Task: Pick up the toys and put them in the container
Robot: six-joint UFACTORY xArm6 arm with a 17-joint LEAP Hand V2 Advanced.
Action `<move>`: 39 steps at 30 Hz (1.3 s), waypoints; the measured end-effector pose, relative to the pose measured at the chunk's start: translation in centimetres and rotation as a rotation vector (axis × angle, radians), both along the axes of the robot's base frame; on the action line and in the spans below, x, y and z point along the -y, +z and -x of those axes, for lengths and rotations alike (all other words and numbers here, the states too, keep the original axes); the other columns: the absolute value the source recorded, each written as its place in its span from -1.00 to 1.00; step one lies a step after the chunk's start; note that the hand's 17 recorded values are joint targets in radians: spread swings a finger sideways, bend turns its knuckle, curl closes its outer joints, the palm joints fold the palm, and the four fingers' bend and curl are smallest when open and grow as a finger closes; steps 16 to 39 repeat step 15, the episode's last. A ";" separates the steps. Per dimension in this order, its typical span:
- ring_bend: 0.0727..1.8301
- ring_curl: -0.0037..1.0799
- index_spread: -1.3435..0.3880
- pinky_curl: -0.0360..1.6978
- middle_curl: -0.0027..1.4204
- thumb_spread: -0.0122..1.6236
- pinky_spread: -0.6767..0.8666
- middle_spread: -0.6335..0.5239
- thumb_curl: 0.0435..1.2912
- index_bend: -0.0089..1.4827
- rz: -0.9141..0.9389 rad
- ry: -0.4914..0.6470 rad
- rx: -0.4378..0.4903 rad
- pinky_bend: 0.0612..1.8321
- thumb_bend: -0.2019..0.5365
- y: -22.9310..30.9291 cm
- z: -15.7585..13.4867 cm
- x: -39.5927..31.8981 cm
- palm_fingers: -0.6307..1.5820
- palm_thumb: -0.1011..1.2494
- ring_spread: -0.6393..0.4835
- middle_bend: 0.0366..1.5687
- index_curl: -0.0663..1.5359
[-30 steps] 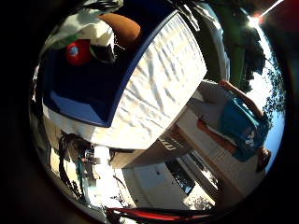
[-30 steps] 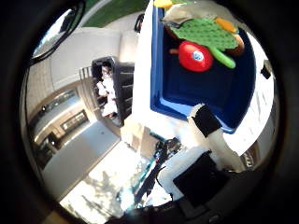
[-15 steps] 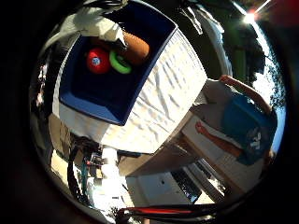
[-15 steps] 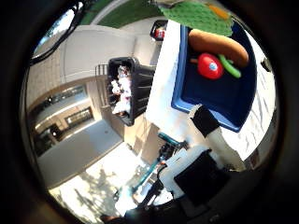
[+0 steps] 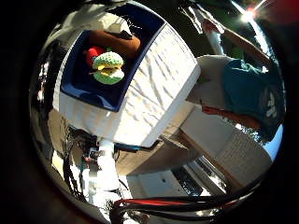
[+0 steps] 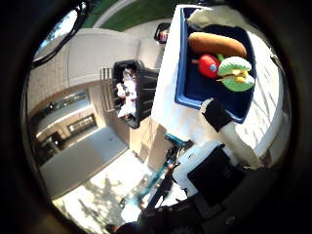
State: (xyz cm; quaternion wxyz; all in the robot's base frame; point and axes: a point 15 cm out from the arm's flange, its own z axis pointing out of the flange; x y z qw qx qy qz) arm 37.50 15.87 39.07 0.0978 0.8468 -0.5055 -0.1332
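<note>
A green crocheted burger toy (image 6: 235, 73) now lies in the blue container (image 6: 195, 92), beside the red toy (image 6: 208, 66) and the hot dog toy (image 6: 216, 44); half a second ago it was not there. The container sits farther from the fingers (image 6: 216, 113) than before.

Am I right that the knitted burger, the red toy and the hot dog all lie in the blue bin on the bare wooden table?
Not quite. The burger, red toy and hot dog do lie in the blue bin, but the table is covered with a white cloth, not bare wood. The little finger side palm view shows it best.
</note>
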 end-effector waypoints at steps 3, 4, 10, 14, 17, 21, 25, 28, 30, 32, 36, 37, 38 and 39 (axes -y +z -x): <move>-0.59 -0.39 0.13 -0.59 -0.57 0.37 0.57 0.32 -0.42 -0.71 0.001 0.003 0.000 -0.18 -0.52 0.1 0.1 0.0 -0.40 0.33 0.76 -0.67 -0.59; -0.60 -0.39 0.13 -0.59 -0.56 0.37 0.57 0.32 -0.42 -0.73 0.000 0.002 0.000 -0.18 -0.52 0.1 0.1 0.0 -0.40 0.33 0.76 -0.68 -0.60; -0.60 -0.39 0.09 -0.59 -0.58 0.38 0.56 0.34 -0.42 -0.78 -0.022 0.009 0.052 -0.13 -0.52 2.5 0.9 0.4 -0.43 0.33 0.75 -0.82 -0.62; -0.60 -0.40 0.08 -0.59 -0.58 0.38 0.56 0.35 -0.42 -0.78 -0.036 0.006 0.090 -0.12 -0.52 5.3 2.6 1.8 -0.44 0.33 0.75 -0.83 -0.63; -0.60 -0.40 0.09 -0.60 -0.58 0.38 0.56 0.35 -0.42 -0.77 -0.037 0.002 0.094 -0.12 -0.52 5.7 3.0 2.1 -0.44 0.33 0.75 -0.83 -0.63; -0.60 -0.40 0.09 -0.60 -0.58 0.38 0.56 0.35 -0.42 -0.77 -0.037 0.002 0.094 -0.12 -0.52 5.7 3.0 2.1 -0.44 0.33 0.75 -0.83 -0.63; -0.60 -0.40 0.09 -0.60 -0.58 0.38 0.56 0.35 -0.42 -0.77 -0.037 0.002 0.094 -0.12 -0.52 5.7 3.0 2.1 -0.44 0.33 0.75 -0.83 -0.63; -0.60 -0.40 0.09 -0.60 -0.58 0.38 0.56 0.35 -0.42 -0.77 -0.037 0.002 0.094 -0.12 -0.52 5.7 3.0 2.1 -0.44 0.33 0.75 -0.83 -0.63; -0.60 -0.40 0.09 -0.60 -0.58 0.38 0.56 0.35 -0.42 -0.77 -0.037 0.002 0.094 -0.12 -0.52 5.7 3.0 2.1 -0.44 0.33 0.75 -0.83 -0.63; -0.60 -0.40 0.09 -0.60 -0.58 0.38 0.56 0.35 -0.42 -0.77 -0.037 0.002 0.094 -0.12 -0.52 5.7 3.0 2.1 -0.44 0.33 0.75 -0.83 -0.63; -0.60 -0.40 0.09 -0.60 -0.58 0.38 0.56 0.35 -0.42 -0.77 -0.037 0.002 0.094 -0.12 -0.52 5.7 3.0 2.1 -0.44 0.33 0.75 -0.83 -0.63; -0.60 -0.40 0.09 -0.60 -0.58 0.38 0.56 0.35 -0.42 -0.77 -0.037 0.002 0.094 -0.12 -0.52 5.7 3.0 2.1 -0.44 0.33 0.75 -0.83 -0.63; -0.60 -0.40 0.09 -0.60 -0.58 0.38 0.56 0.35 -0.42 -0.77 -0.037 0.002 0.094 -0.12 -0.52 5.7 3.0 2.1 -0.44 0.33 0.75 -0.83 -0.63; -0.60 -0.40 0.09 -0.60 -0.58 0.38 0.56 0.35 -0.42 -0.77 -0.037 0.002 0.094 -0.12 -0.52 5.7 3.0 2.1 -0.44 0.33 0.75 -0.83 -0.63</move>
